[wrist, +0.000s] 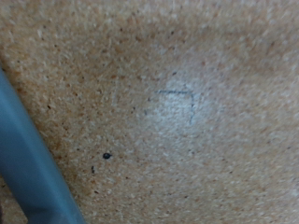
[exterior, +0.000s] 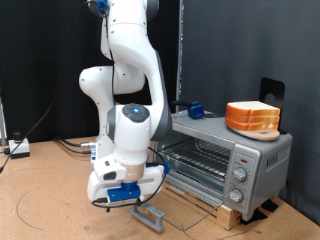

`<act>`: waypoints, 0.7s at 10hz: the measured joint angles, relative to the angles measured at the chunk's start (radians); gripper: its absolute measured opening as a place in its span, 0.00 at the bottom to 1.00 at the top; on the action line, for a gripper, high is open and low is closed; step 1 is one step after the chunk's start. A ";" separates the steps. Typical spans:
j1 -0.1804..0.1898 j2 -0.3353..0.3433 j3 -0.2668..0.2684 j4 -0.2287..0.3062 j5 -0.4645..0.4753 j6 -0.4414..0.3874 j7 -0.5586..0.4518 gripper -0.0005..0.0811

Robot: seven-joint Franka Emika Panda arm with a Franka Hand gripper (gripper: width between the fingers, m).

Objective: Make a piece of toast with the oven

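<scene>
The silver oven [exterior: 225, 160] stands at the exterior view's right with its glass door [exterior: 185, 200] dropped open and the wire rack showing inside. The door's grey bar handle [exterior: 150, 215] lies low near the table. My gripper [exterior: 120, 195] hangs just above the table, close to the handle's left end, pointing down. In the wrist view I see only brown board [wrist: 177, 103] and a grey-blue bar [wrist: 33, 168] crossing one corner. No single piece of toast shows in either view.
A thick stack of bread slices [exterior: 252, 118] sits on top of the oven, with a small blue object [exterior: 195, 110] near its back edge. Cables [exterior: 60, 145] trail over the table at the exterior view's left. A black panel stands behind.
</scene>
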 joint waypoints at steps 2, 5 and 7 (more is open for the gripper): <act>-0.010 -0.014 0.004 -0.001 0.014 -0.004 -0.032 0.99; -0.049 -0.076 0.041 0.008 0.231 -0.164 -0.283 0.99; -0.074 -0.146 0.043 0.015 0.357 -0.305 -0.449 0.99</act>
